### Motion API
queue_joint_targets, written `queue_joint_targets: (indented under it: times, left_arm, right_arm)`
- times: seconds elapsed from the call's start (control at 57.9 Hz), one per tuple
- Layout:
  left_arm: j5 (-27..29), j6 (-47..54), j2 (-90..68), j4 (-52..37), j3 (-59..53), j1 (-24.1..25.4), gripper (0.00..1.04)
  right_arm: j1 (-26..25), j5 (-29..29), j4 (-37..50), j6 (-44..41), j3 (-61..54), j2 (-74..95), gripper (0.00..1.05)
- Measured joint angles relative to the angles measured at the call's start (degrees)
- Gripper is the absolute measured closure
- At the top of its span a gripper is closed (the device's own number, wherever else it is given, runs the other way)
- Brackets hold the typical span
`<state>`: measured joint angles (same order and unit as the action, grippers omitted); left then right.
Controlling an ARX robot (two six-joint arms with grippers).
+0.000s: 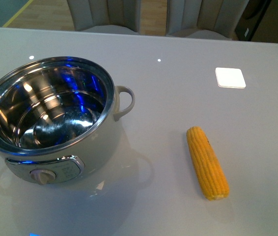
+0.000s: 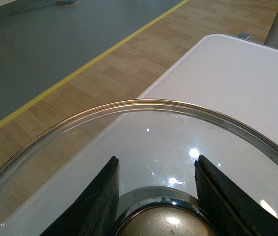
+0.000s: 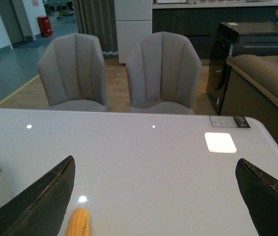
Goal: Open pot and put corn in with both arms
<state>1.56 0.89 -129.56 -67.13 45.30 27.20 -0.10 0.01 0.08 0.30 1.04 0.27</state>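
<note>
- I get bright, even overhead light, with small glare dots on the glossy white bench [image 1: 178, 98].
- Blue reflections streak the steel bowl of the round white pot [image 1: 50, 110].
- Shadows are faint and soft.

Glossy white table [image 3: 153, 147] caught small ceiling-light spots. Two grey padded chairs [image 3: 72, 69] stood behind it. Wood floor [image 2: 144, 64] met grey-blue floor [image 2: 55, 34] at a yellow line [image 2: 80, 71]. Brown sofa [image 3: 266, 78] sat beside a dark cabinet [image 3: 247, 39].
</note>
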Motion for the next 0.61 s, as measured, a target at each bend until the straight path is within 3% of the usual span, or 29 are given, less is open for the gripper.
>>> queue_joint_targets:
  times: [0.605]
  left_arm:
    - [-1.88,-0.94,-16.20,-6.34,6.88,-1.66,0.64]
  right_arm:
    - [0.00,0.00,0.00,0.00,0.00,0.00,0.09]
